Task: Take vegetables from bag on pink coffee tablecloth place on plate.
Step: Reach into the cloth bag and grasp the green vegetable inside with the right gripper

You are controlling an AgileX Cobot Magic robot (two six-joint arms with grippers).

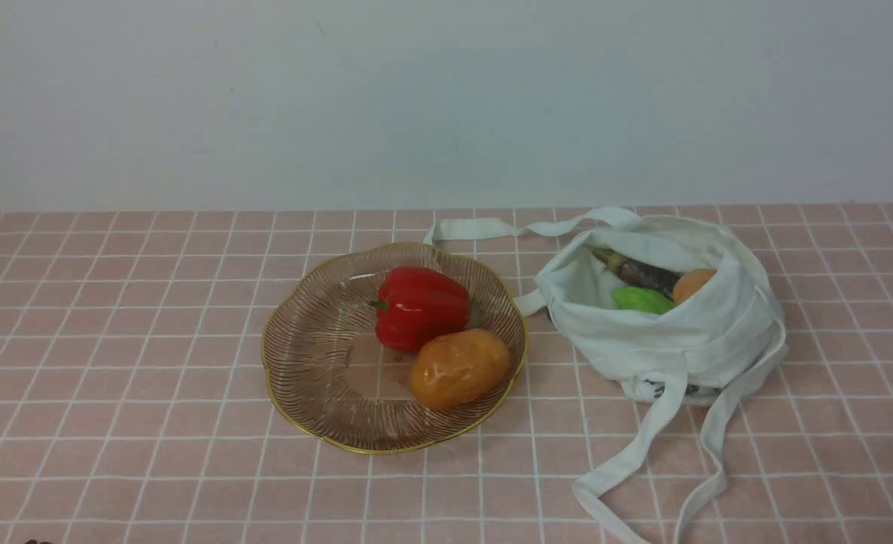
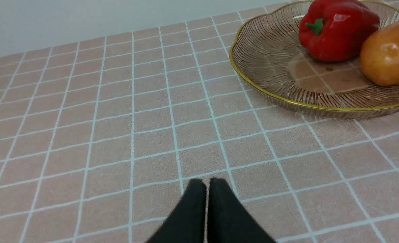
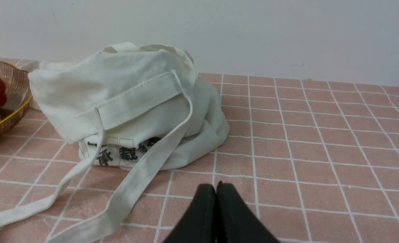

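While the white bag is slumping on the pink tablecloth just ahead of the right claw, three vegetables are sitting inside its open mouth. A green gourd is lying against the bag's near lip, a dark eggplant is resting behind it, and a small orange vegetable is nestling beside both. One long strap is trailing across the cloth near that claw's tips, whose black fingers are pressing together on nothing. Farther from the right claw, to the left of the bag, the ribbed glass plate is standing close to the bag, and it is holding a red pepper and an orange-brown potato, which are touching each other. The left claw is pointing across bare cloth with its fingers closed together and empty, and the plate is lying ahead of it, well apart. A pale wall is rising behind the table.
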